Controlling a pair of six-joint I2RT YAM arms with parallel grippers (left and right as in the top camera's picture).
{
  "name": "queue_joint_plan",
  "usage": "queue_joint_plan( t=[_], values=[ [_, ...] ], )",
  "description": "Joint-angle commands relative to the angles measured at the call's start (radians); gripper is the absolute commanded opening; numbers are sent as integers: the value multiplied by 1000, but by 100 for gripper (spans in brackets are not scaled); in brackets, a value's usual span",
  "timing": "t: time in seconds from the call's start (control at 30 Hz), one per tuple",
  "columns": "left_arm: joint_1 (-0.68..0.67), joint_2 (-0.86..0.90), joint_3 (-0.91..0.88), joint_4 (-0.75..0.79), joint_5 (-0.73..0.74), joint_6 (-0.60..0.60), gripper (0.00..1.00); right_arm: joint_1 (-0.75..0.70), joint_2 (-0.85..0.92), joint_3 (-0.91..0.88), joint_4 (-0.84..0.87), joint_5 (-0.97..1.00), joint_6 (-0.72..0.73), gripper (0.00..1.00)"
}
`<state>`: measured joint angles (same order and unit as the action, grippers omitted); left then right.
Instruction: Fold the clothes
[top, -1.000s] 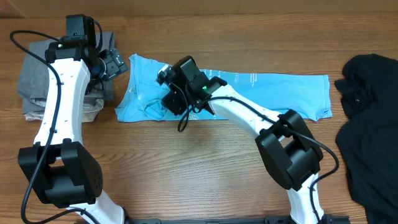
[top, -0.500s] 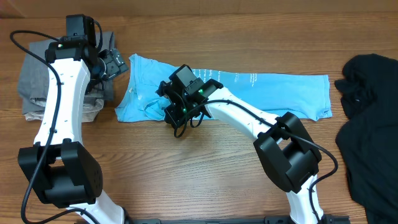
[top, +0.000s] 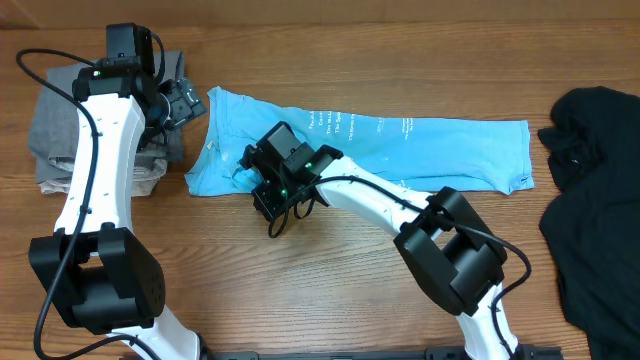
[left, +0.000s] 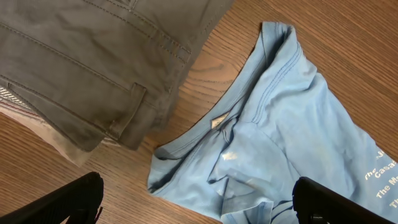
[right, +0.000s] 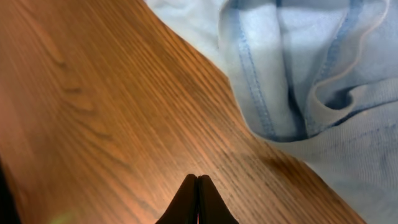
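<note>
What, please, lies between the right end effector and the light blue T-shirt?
Only bare wooden table, seen in the right wrist view: the shut right end effector sits apart from the light blue T-shirt.

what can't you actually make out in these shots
- Black garment: overhead, the right frame edge cuts it off.
- T-shirt lettering: too small to read overhead; cut by the right edge in the left wrist view.
- Right pincer: overhead, its own wrist hides the tips.
- Grey trousers: overhead, the left arm covers part of the pile.
</note>
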<state>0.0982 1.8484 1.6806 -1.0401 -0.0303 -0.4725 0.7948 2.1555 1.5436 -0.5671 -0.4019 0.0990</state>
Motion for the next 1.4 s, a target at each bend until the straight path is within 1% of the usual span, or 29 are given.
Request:
queue_joint_plan(
  t=[0.0,0.23,0.37,0.77,1.1,1.37],
  values=[
    [-4,-25,23,1,-3,-11,100,-2,54,-6,3,34,6,4],
    [-4,-25,23,1,-3,-11,100,-2,78,-6,40,40,6,4],
    [-4,-25,23,1,-3,-11,100,-2,78,-6,58,77,6,4],
    [-4,-25,23,1,-3,-11,100,-19,77,-3,81,59,6,4],
    [-4,-25,23,1,-3,-11,100,-57,51,-3,130,56,7,4],
    [-4,-25,23,1,-3,-11,100,-60,51,-3,182,58,7,4]
  ],
)
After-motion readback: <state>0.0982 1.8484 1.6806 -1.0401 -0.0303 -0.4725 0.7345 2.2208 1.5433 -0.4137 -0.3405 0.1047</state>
